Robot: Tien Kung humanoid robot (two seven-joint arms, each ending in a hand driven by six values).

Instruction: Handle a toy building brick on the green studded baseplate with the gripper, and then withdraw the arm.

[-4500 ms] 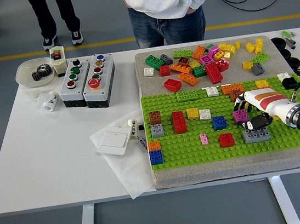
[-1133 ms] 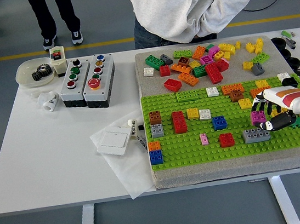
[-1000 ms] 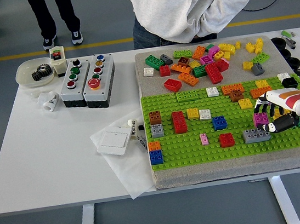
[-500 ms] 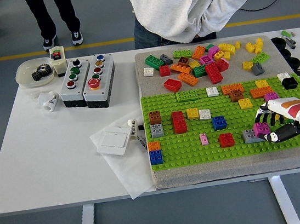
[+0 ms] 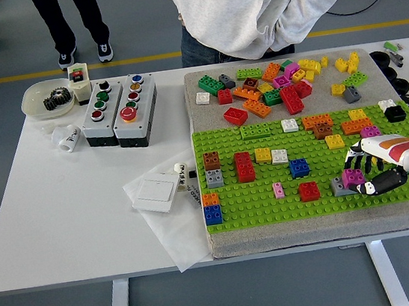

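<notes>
Starting at the left, we see a bowl of gears (image 5: 48, 99) and two push-button boxes (image 5: 118, 108) on the white table (image 5: 39, 212), well apart from our work. Further right lies the green studded baseplate (image 5: 272, 204), dotted with bricks, and behind it a loose pile of bricks (image 5: 278, 83) in front of a person (image 5: 260, 2) standing at the far side. Near the baseplate's right end, our right hand (image 5: 369, 173) has its fingers closed around a magenta brick (image 5: 354, 177), which sits on or just over a grey brick (image 5: 339, 186); we cannot tell if it is seated. We judge the brick light, stiff and smooth, so it is best pinched across its flat side walls.
</notes>
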